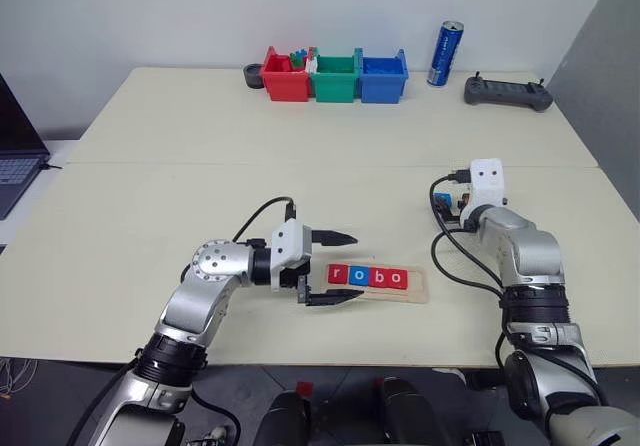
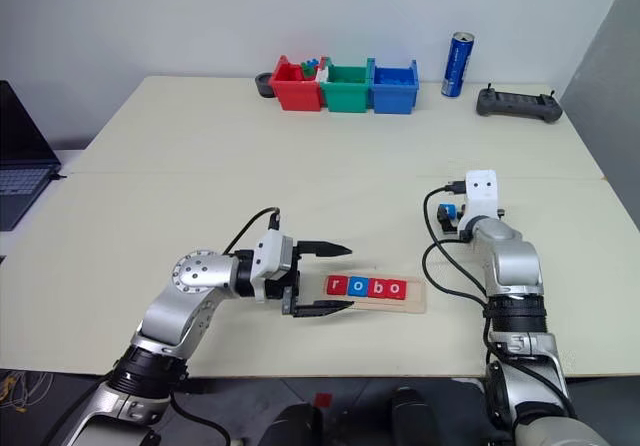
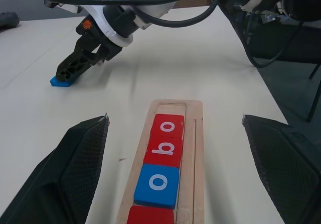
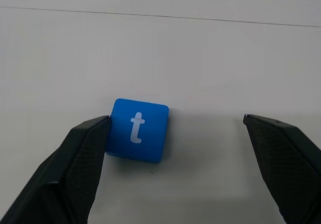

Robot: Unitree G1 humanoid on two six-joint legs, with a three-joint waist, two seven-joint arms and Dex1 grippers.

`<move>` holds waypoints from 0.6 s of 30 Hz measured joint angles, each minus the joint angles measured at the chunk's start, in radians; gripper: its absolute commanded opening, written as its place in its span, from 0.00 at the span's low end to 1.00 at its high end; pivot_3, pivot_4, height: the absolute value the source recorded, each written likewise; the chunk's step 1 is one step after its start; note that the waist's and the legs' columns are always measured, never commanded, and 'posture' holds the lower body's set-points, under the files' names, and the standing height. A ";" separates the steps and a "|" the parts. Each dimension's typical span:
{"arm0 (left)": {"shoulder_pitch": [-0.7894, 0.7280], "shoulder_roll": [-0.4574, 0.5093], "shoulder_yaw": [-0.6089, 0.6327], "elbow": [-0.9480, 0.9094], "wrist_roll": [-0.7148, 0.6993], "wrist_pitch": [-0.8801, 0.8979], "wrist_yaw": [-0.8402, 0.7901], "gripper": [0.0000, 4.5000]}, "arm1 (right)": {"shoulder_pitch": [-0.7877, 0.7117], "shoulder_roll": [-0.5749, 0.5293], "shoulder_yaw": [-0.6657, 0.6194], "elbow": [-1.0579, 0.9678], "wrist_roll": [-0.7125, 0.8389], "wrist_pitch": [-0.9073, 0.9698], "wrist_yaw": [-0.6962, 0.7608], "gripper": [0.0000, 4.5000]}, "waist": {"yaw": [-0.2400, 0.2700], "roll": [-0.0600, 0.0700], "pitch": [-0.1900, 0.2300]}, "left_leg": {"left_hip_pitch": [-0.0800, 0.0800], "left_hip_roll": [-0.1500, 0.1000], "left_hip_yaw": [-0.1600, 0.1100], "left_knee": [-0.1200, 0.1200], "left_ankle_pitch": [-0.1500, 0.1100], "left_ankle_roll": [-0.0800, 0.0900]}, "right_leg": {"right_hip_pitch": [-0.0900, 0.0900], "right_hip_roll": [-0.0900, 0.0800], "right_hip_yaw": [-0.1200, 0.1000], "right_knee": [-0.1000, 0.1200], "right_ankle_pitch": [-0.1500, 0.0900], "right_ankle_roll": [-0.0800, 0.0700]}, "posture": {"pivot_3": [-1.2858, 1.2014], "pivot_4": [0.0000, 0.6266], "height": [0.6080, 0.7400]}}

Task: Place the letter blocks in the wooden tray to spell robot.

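Note:
The wooden tray (image 1: 418, 286) lies near the table's front edge, and its end toward my right arm is bare. In it sit a red r (image 1: 337, 276), a blue o (image 1: 357, 277), a red b (image 1: 377, 278) and a red o (image 1: 397, 279). My left gripper (image 1: 357, 265) is open, with its two fingers on either side of the tray's r end. A blue t block (image 4: 136, 129) lies flat on the table beyond the tray, on my right side. My right gripper (image 4: 176, 118) is open around it, one finger (image 4: 85, 153) touching its side and the other well clear.
Red (image 1: 285, 78), green (image 1: 335, 78) and blue (image 1: 383, 76) plastic bins stand in a row at the table's far edge. A blue can (image 1: 446, 54) and a black controller (image 1: 508, 91) are to their right. A laptop (image 1: 15, 166) sits off the table's left side.

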 measured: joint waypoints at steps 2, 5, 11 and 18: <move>0.001 0.001 0.000 -0.001 0.000 0.000 0.000 1.00 | -0.004 0.016 0.000 0.007 0.001 0.000 -0.004 0.99 | -0.003 0.000 0.000 | 0.000 0.000 0.000 0.000 0.000 0.000 | 0.000 0.000 0.000 0.000 0.000 0.000 | 0.52 0.24 1.00; 0.003 0.002 0.000 -0.003 0.000 0.001 0.001 1.00 | -0.005 0.040 0.000 0.021 0.001 0.003 -0.016 0.99 | -0.009 0.000 0.000 | 0.000 0.000 0.000 0.000 0.000 0.000 | 0.000 0.000 0.000 0.001 0.000 0.000 | 0.52 0.24 1.00; 0.006 0.004 0.000 -0.006 0.000 0.002 0.001 1.00 | -0.012 0.049 0.000 0.032 0.000 -0.004 -0.030 0.99 | -0.015 0.000 0.000 | 0.000 0.000 0.000 0.000 0.000 0.000 | 0.000 0.000 0.000 0.001 0.000 0.000 | 0.52 0.24 1.00; 0.006 0.004 0.000 -0.019 0.000 0.003 0.001 1.00 | -0.018 0.049 0.003 0.052 0.000 -0.024 -0.037 0.99 | -0.016 0.000 0.000 | 0.000 0.000 0.000 0.000 0.000 0.000 | 0.000 0.000 0.000 0.001 0.000 0.000 | 0.52 0.24 1.00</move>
